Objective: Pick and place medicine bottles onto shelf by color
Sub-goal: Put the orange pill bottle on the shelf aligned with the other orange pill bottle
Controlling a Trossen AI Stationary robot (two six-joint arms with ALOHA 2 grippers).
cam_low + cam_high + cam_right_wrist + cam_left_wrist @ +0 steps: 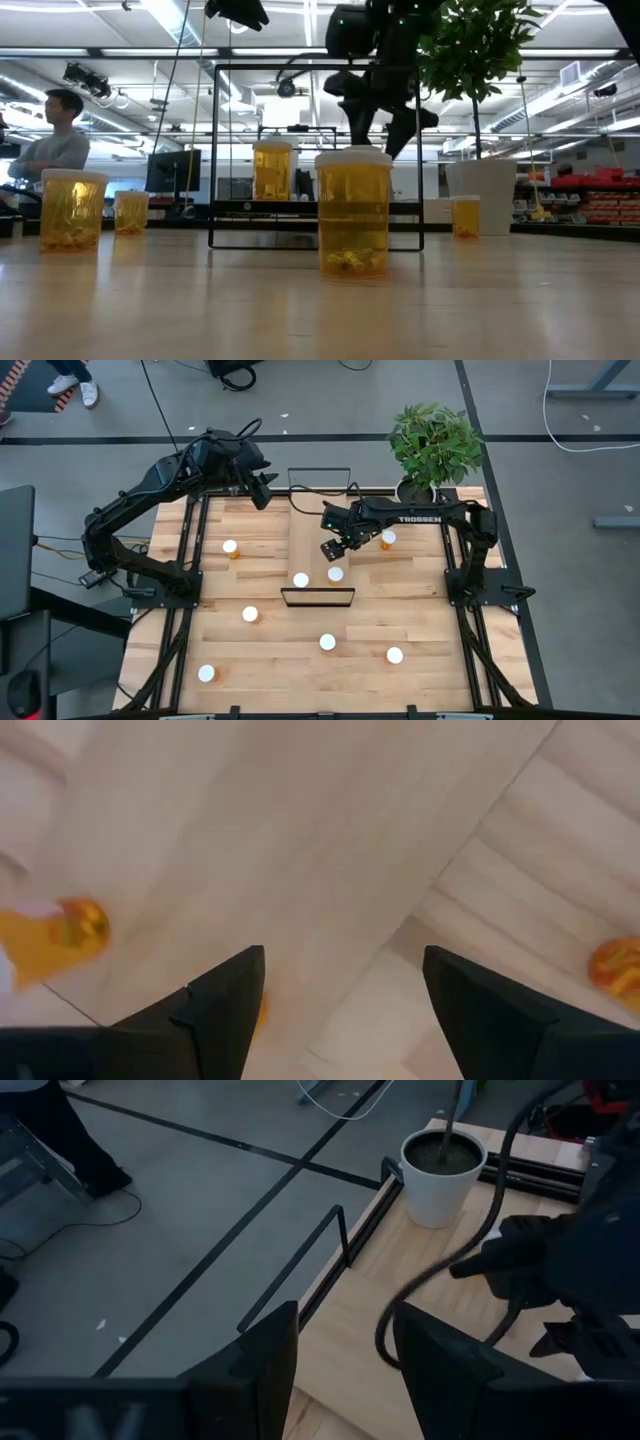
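Note:
Several medicine bottles with orange bodies and white caps stand upright around the table. Two of them (301,580) (335,574) stand on the pale wood shelf (318,535), near its near end. One bottle (388,538) stands on the table just right of the shelf, another (231,547) to its left. My right gripper (335,547) hangs open over the shelf's middle, pointing steeply down, just beyond the right shelf bottle; in its wrist view (345,1010) nothing lies between the fingers. My left gripper (262,488) waits open and raised over the far edge.
A potted plant (435,440) in a white pot (442,1175) stands at the far right corner. More bottles stand on the near half of the table (250,614) (327,642) (394,655) (206,673). Black frames close the shelf's far end (320,470) and near end (318,597). A person stands beyond the table (55,140).

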